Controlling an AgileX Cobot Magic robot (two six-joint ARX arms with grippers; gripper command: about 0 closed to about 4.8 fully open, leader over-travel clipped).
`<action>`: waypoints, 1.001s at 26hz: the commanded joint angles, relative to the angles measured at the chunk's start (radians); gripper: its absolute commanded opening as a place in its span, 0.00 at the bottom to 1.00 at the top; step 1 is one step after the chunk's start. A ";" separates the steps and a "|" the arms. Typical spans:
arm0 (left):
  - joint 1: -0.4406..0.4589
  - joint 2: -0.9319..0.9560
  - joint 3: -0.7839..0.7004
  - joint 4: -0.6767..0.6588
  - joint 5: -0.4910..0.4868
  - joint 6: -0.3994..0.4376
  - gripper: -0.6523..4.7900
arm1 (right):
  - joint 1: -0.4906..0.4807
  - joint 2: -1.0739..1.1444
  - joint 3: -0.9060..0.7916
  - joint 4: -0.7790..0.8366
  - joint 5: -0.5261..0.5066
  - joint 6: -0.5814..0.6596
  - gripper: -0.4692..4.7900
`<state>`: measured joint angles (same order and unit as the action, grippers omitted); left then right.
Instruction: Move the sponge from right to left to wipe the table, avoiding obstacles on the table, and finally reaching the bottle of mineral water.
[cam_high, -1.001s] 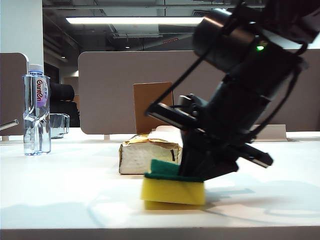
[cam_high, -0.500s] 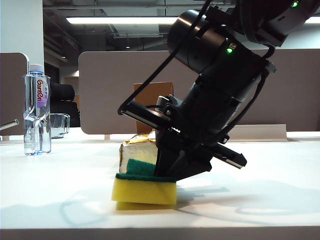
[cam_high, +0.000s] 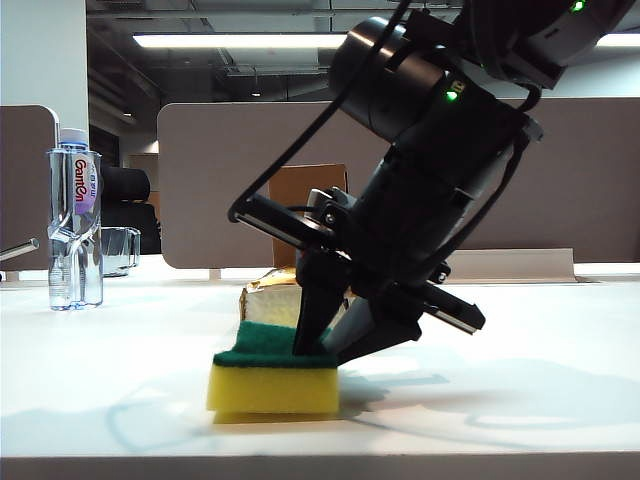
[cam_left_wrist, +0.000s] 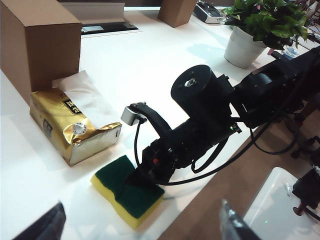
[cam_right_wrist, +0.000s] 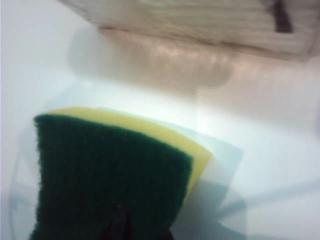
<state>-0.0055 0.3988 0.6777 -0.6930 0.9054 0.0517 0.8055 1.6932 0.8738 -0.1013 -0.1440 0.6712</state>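
1. the small rectangular yellow foam sponge with the dark green scouring top lies flat on the wide white table, near the front edge and just in front of the silvery-white and gold soft tissue pack; a strip of bare table shows between them.
2. the right gripper has its tips down on the green layer at the sponge's right end. the two fingers stand slightly apart in the exterior view, but whether they pinch the foam or only press on it cannot be told.
3. the left gripper hangs clear above the near side of the table, its fingers spread wide and empty.
4. to wipe well, i judge the tips should keep a steady downward press so the yellow base stays flat on the surface; pressure at one end only could tilt the far end up.
5. the path leftward should run along the front strip, parallel to the tissue pack, with the upright brown cardboard box behind it left well alone.
6. the tall clear plastic bottle with the white cap and purple-white label stands far to the left, with a short clear glass cup just behind it; slow down near them so the sponge arrives without knocking either.
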 joint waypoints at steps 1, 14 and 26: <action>0.000 -0.001 0.007 0.009 0.004 0.001 0.85 | 0.004 0.002 0.020 -0.010 -0.015 0.003 0.37; 0.000 -0.001 0.007 0.009 0.004 0.001 0.85 | 0.003 -0.001 0.035 -0.035 -0.012 0.002 0.55; 0.000 -0.001 0.007 0.008 0.004 0.001 0.85 | -0.026 -0.114 0.035 -0.098 0.053 -0.018 0.61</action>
<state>-0.0055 0.3988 0.6777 -0.6930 0.9054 0.0517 0.7822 1.6001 0.9043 -0.1848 -0.0994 0.6609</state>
